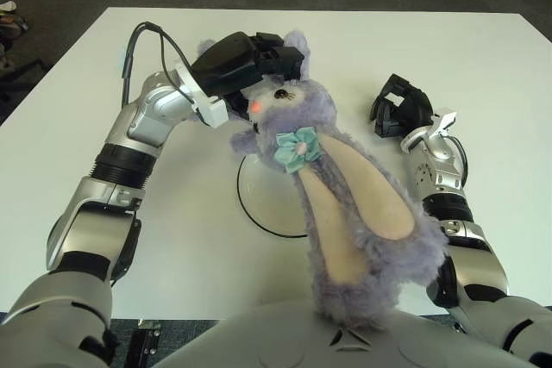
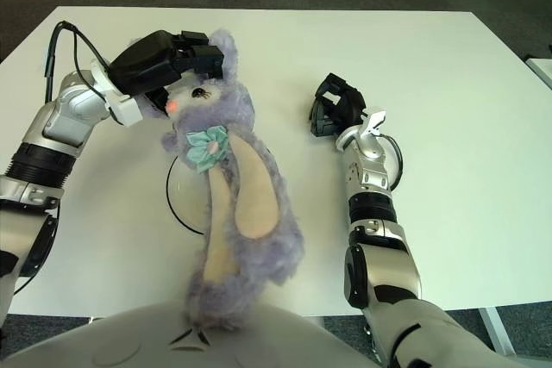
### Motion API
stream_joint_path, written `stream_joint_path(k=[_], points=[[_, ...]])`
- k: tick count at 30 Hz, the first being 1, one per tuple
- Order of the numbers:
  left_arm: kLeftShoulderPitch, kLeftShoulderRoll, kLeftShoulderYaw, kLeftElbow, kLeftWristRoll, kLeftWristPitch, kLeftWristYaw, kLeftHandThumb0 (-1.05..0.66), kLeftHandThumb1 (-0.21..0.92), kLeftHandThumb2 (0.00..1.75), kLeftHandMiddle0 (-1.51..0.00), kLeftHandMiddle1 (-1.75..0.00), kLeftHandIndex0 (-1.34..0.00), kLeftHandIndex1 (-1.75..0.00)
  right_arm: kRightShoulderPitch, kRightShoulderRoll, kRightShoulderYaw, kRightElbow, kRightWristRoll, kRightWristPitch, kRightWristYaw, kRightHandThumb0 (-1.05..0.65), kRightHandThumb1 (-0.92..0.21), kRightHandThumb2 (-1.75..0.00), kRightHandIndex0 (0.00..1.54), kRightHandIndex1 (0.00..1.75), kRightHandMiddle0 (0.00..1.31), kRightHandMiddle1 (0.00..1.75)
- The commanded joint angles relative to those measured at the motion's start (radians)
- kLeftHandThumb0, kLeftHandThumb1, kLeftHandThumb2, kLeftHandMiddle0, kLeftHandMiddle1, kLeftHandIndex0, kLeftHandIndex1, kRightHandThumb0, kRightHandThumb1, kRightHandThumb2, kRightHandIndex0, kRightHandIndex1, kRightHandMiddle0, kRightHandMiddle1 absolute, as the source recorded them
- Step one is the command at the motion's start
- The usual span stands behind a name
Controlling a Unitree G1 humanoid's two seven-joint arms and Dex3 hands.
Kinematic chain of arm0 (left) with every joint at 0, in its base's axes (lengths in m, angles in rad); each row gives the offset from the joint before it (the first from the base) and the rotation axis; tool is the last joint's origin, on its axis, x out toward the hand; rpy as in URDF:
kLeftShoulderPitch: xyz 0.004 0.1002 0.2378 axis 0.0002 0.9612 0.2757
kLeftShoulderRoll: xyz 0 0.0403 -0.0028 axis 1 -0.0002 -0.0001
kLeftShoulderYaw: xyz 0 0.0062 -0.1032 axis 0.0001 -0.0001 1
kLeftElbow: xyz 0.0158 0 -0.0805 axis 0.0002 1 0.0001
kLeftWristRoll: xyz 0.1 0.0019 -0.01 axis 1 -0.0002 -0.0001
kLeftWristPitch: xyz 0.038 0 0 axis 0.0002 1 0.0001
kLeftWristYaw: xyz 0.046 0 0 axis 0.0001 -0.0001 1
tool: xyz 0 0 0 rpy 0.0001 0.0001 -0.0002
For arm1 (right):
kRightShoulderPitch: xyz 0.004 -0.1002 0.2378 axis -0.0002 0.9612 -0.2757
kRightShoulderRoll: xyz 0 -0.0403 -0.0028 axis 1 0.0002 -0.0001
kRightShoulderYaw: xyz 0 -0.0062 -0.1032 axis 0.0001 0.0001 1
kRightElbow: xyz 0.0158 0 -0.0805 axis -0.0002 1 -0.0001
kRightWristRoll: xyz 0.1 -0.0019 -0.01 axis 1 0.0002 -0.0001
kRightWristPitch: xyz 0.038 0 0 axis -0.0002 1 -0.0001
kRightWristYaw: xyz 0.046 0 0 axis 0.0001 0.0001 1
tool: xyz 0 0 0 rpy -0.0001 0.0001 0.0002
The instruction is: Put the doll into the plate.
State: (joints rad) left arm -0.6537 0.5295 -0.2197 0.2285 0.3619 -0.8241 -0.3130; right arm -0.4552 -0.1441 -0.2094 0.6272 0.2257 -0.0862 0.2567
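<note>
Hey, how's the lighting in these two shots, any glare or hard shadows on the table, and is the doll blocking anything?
Left eye view: even light on the white table, no glare, faint shadows only; the doll, held by the left hand, hides much of the plate. Right eye view: same even light; right hand unobstructed.
</note>
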Motion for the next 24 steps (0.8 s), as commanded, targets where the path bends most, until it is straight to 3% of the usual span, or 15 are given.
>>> stream_joint_path(k=[1,4,5,10,24], points=[[0.008,0.012,0.006,-0.027,0.005,0.016,-0.015,-0.01,0.17,1.39,-0.70,-1.75,-0.68,-1.44,0.079,0.021,0.006,0.080,0.002,0.101,-0.007,-0.01,0.12,-1.75,0.93,1.75,0.82,1.54],[0.010,0.015,0.006,-0.036,0.010,0.021,-0.020,-0.01,0.19,1.36,-0.69,-1.75,-0.66,-1.43,0.079,0.020,0.006,0.078,0.003,0.104,-0.005,-0.01,0.13,-1.75,0.94,1.75,0.82,1.54],[0.011,0.015,0.006,-0.038,0.010,0.023,-0.022,-0.01,0.23,1.35,-0.62,-1.73,-0.60,-1.56,0.079,0.020,0.006,0.077,0.003,0.104,-0.005,-0.01,0.13,-1.75,0.94,1.75,0.82,1.54],[0.007,0.021,0.000,-0.044,0.021,0.023,-0.034,-0.01,0.32,1.29,-0.52,-1.72,-0.51,-1.68,0.081,0.020,0.006,0.073,0.005,0.109,-0.002,-0.01,0.12,-1.75,0.94,1.75,0.81,1.54],[-0.008,0.038,-0.012,-0.013,0.063,-0.037,-0.030,-0.01,0.54,0.99,-0.41,-1.66,-0.40,-1.65,0.085,0.019,0.008,0.058,0.007,0.120,0.000,-0.01,0.12,-1.75,0.93,1.75,0.80,1.56]])
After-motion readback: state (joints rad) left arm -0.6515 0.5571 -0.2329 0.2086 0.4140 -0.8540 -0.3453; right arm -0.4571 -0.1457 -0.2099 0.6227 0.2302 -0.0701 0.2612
